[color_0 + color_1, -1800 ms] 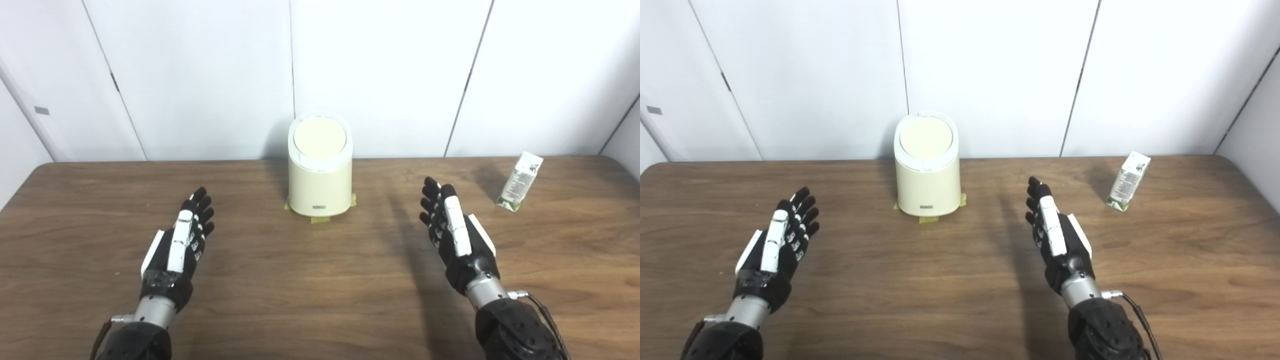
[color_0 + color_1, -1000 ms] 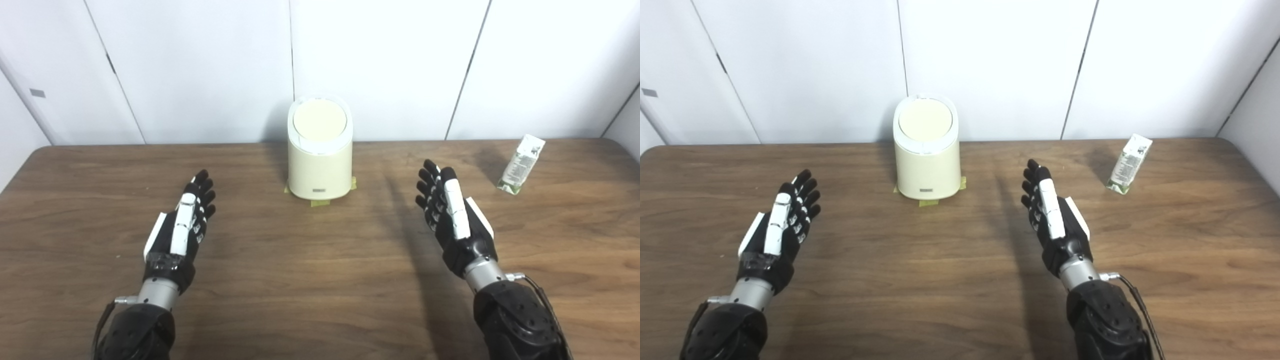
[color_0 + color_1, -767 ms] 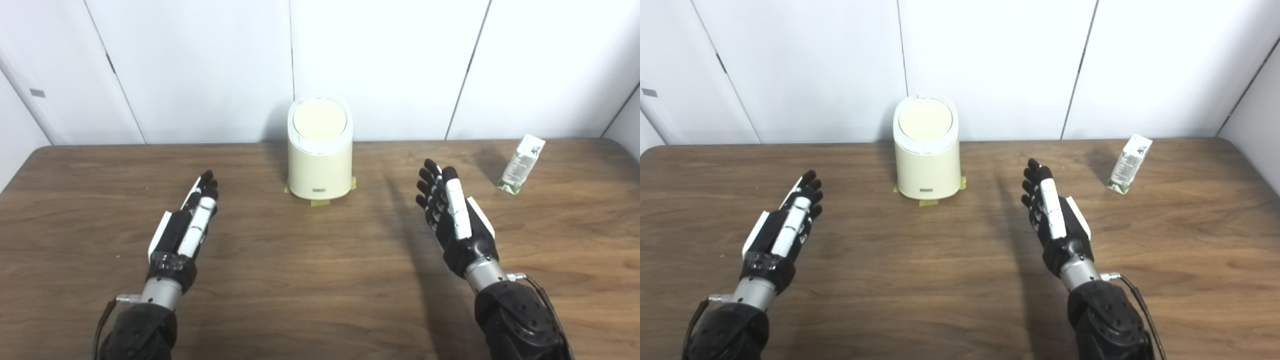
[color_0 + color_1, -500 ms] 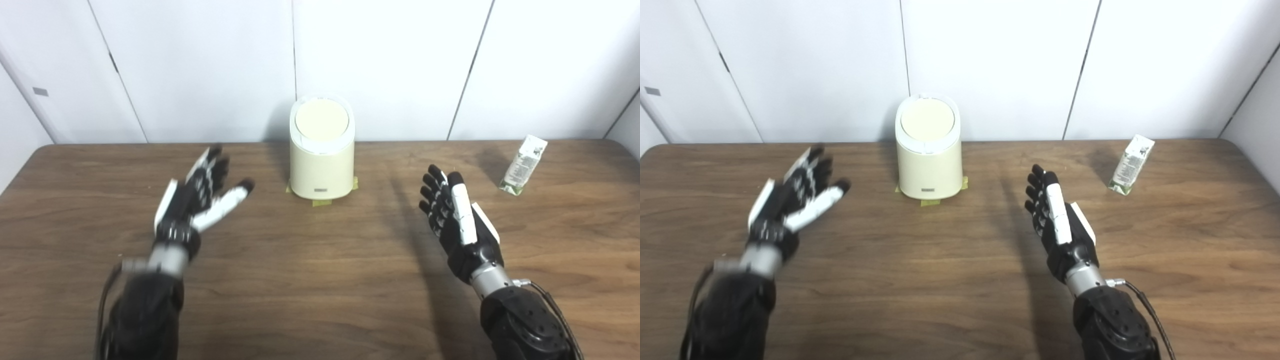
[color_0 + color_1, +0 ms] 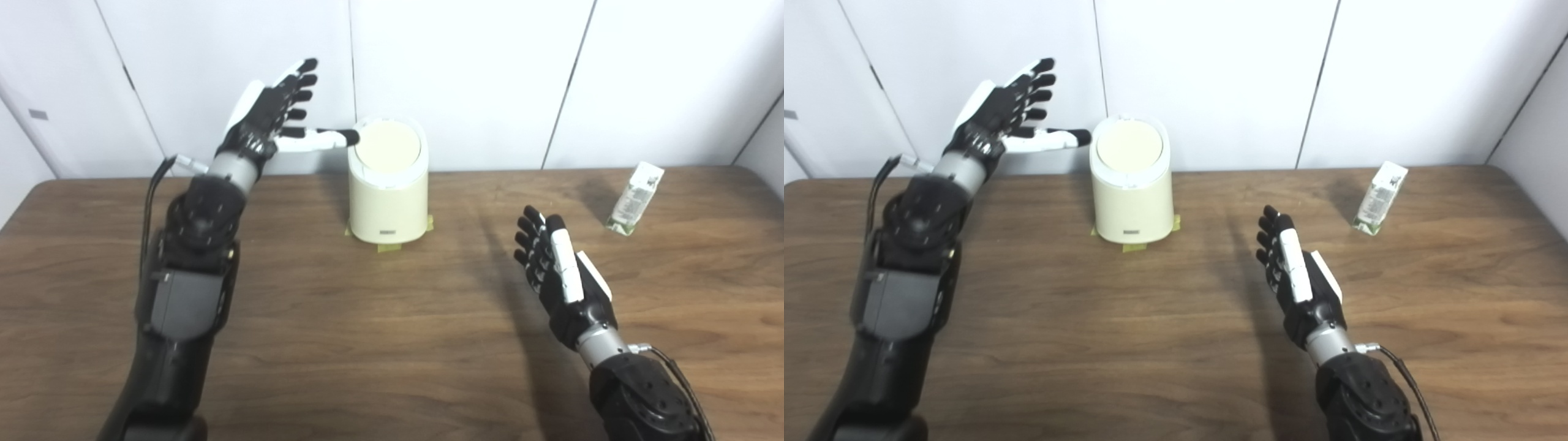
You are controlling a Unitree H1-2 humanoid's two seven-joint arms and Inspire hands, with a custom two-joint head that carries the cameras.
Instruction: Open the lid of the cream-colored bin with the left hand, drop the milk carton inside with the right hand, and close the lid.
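A brown wooden table (image 5: 367, 343) stood against white wall panels (image 5: 465, 73). The left hand (image 5: 269, 119) was raised, its fingers spread and empty, the thumb stretched toward the bin (image 5: 387, 184), whose lid (image 5: 387, 145) lay closed just beyond the thumb tip; whether the tip touched the rim could not be told. Bits of yellow tape (image 5: 388, 247) showed under the bin's base. The right hand (image 5: 560, 278) hovered low over the table, fingers straight, apart and holding nothing. The milk carton (image 5: 634, 198) stood tilted, well beyond and right of those fingertips.
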